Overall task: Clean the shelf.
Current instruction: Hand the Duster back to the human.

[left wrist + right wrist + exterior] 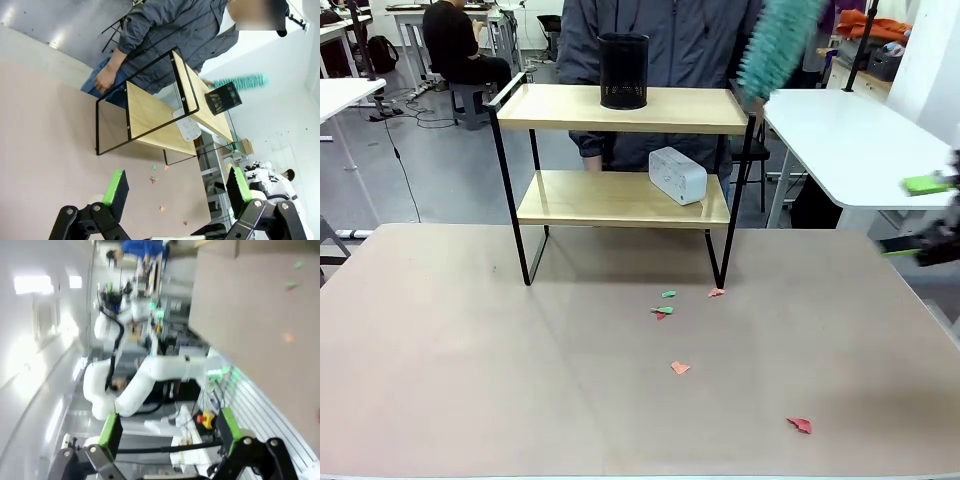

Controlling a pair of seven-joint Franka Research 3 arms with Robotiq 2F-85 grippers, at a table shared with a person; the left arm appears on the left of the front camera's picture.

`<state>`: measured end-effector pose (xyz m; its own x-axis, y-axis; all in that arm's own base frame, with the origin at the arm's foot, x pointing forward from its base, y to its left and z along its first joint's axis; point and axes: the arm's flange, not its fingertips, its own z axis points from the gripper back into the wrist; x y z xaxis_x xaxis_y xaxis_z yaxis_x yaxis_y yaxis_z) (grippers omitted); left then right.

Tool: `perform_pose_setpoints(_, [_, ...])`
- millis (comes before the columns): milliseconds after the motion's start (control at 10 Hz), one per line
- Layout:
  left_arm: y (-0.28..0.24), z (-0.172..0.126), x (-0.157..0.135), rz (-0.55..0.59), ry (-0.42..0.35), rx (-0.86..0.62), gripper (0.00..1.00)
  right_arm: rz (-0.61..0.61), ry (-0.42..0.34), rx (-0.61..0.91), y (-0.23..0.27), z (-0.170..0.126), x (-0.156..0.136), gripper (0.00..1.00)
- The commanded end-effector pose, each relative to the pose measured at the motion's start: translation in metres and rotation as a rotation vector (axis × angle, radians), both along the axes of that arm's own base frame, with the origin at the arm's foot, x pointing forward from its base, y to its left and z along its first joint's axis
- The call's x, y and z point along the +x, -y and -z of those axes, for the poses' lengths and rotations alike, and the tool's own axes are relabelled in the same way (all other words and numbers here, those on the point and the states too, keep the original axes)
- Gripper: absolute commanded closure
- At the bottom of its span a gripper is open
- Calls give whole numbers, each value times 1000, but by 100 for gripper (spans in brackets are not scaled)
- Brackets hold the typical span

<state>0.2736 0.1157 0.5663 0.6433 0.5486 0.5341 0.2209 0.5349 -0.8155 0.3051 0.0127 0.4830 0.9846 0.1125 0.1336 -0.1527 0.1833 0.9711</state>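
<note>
Shelf (620,200) stands near the table's (470,380) far edge, two pale smooth wooden boards in a thin black metal frame. Black mesh cup (623,70) on top board, mid-span; white rounded box (677,175) on lower board toward its right end. Person holds a fluffy teal duster (775,45) above the top board's right end. Small paper scraps (665,310), green and red, lie on the table in front of the shelf.

Left gripper (175,192): jaws released, nothing between them, aimed at the shelf. Right gripper (167,427): jaws spread, empty, off the table's right edge.

Judgement: dusting goes best with cup and box lifted clear first; mesh cup looks light and tippable, so grip low.
</note>
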Motion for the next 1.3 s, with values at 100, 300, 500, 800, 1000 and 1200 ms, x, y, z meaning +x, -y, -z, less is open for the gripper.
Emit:
perform_pose_setpoints(100, [-2, -2, -1, 8, -2, 2, 0, -111, -99, 64, -136, 40, -24, 0])
perform_pose_setpoints(300, [-2, -2, -1, 8, -2, 2, 0, -103, -21, 16, -57, 4, 5, 0])
perform_pose_setpoints(500, [-2, -2, -1, 8, -2, 2, 0, -103, -21, 16, -57, 4, 5, 0])
perform_pose_setpoints(800, [-2, -2, -1, 8, -2, 2, 0, -103, -21, 16, -57, 4, 5, 0])
perform_pose_setpoints(1000, [-2, -2, -1, 8, -2, 2, 0, -103, -21, 16, -57, 4, 5, 0])
perform_pose_setpoints(1200, [-2, -2, -1, 8, -2, 2, 0, -103, -21, 16, -57, 4, 5, 0])
